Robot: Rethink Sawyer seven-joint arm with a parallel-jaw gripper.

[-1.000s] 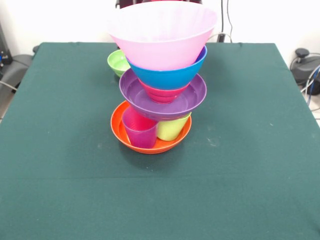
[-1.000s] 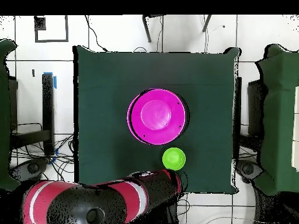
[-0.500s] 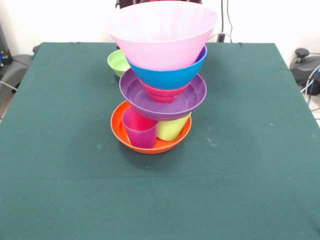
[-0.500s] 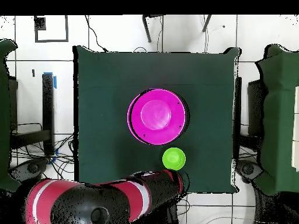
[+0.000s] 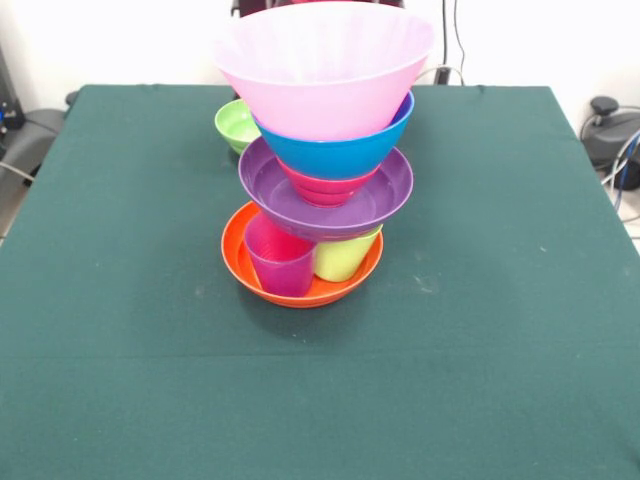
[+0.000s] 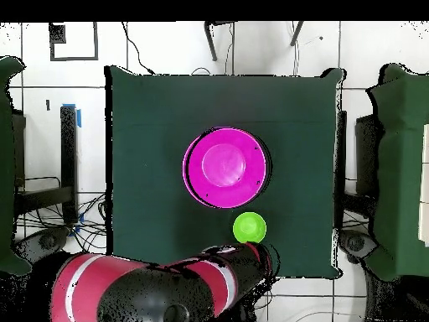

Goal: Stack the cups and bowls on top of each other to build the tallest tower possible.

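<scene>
A green cloth-covered table (image 5: 120, 300) fills most of the front view, its felt-like surface matte and flat. In the overhead view the red and black arm (image 6: 142, 289) lies along the bottom edge of the frame, reaching over the table's lower rim; its gripper cannot be made out, so whether the fingers are spread or pressed together cannot be told.

At the table's centre stands the tower (image 5: 322, 160), a column of glossy plastic. Its top is the big pink bowl (image 5: 325, 65), a wide flaring cone, upright, nested in the blue bowl (image 5: 340, 150). Below that a small red bowl (image 5: 325, 187) sits inside the shallow purple bowl (image 5: 300, 195), which rests on the rims of two tapered cups: the purple cup (image 5: 280, 262) at lower left and the lime green cup (image 5: 345, 255) at right. Both cups stand in the orange bowl (image 5: 240, 270), which sits on the cloth.

From above, only the pink bowl's round mouth shows, at mid-frame, hiding everything beneath it.

A small green bowl (image 5: 234, 123) stands alone on the cloth behind the tower in the front view, partly hidden by the pink bowl. Overhead, it sits just below and right of the tower, between the tower and the arm's near end.

Cables (image 5: 620, 160) trail at the right edge beyond the table.
</scene>
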